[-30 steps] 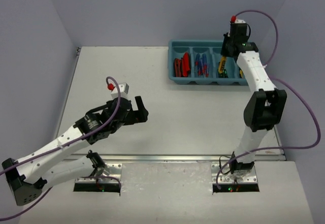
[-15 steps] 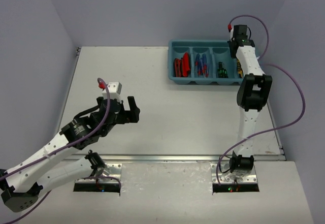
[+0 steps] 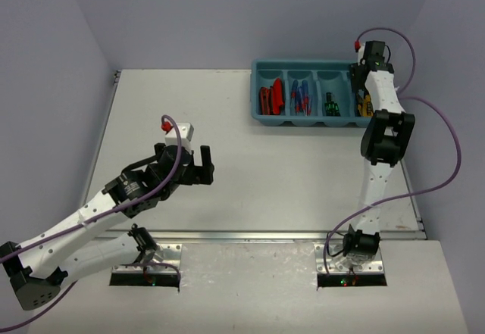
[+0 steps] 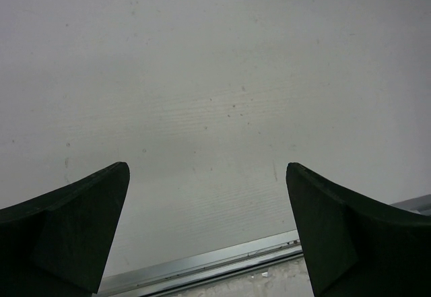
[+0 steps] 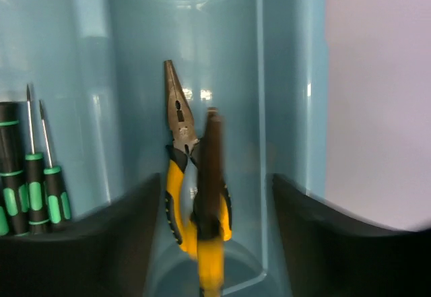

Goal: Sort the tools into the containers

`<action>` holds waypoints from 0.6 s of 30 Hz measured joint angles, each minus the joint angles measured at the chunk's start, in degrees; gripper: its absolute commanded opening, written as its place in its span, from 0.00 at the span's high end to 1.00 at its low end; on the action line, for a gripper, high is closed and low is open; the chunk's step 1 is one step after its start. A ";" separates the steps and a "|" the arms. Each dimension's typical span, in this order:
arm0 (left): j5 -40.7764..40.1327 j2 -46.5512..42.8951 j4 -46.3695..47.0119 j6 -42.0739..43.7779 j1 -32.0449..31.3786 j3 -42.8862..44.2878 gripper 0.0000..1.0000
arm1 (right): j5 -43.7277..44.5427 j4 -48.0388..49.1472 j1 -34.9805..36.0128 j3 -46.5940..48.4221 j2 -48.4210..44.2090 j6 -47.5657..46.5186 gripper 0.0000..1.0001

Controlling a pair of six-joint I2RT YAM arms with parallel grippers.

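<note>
The teal tray (image 3: 303, 67) holds the tools by kind: red-and-black knives (image 3: 270, 98), blue screwdrivers (image 3: 301, 97), black-and-green screwdrivers (image 3: 330, 104) (image 5: 30, 182) and yellow-handled pliers (image 3: 364, 105). My right gripper (image 3: 361, 78) (image 5: 210, 184) hangs open over the rightmost compartment. One pair of pliers (image 5: 176, 142) lies in that compartment. A second pair (image 5: 210, 256) shows blurred between the fingers, touching neither. My left gripper (image 3: 203, 166) (image 4: 207, 169) stands open and empty over bare table at mid-left.
The tray's right wall (image 5: 283, 75) runs close to the table's right edge, with the purple side wall beyond it. A metal strip (image 4: 202, 263) marks the table's near edge, just below my left gripper.
My right gripper moved right, from the third compartment to the rightmost one, and opened, letting go of the yellow pliers. The left arm shifted slightly and stayed open.
</note>
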 measured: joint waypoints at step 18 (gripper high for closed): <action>-11.14 -3.35 -2.83 -4.23 16.17 0.06 0.00 | -4.94 -2.57 10.63 -29.90 -44.85 20.35 0.01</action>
